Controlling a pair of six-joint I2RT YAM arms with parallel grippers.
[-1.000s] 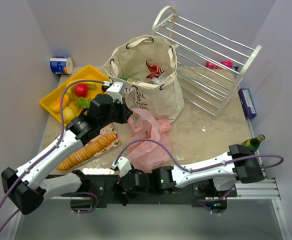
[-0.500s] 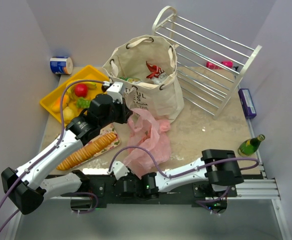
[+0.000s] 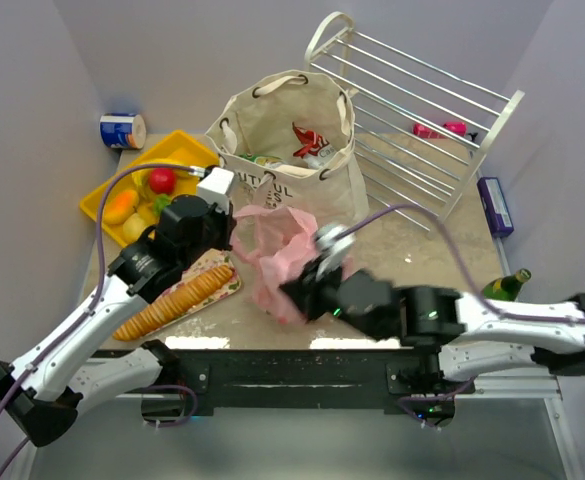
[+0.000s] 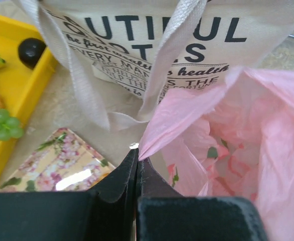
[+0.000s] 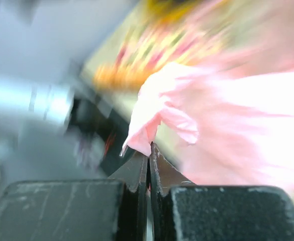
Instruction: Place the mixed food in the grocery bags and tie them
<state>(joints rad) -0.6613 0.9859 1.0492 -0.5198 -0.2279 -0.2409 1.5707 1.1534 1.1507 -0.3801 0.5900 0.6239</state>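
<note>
With the left pincer (image 4: 136, 161) and right pincer (image 5: 149, 156) each clamped on an edge of the pink plastic bag (image 3: 277, 255), at 6 o'clock of the canvas tote (image 3: 292, 195), tying seems in hand, and next calls for crossing the held ends.

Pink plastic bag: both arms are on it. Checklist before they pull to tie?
1. Left gripper shut on the rim of the thin pink plastic bag: ok.
2. Right gripper shut on a near edge of the bag: ok, though its wrist view is blurred.
3. Hanging strap of the cream canvas tote clear of the left jaws: cannot tell; it ends right beside them.
4. Food inside the pink bag: cannot tell; only red and green specks show through the film.
5. Yellow plastic tray emptied: not ok; red apple and green grapes lie in it.
6. Tote upright and open: ok.
</note>
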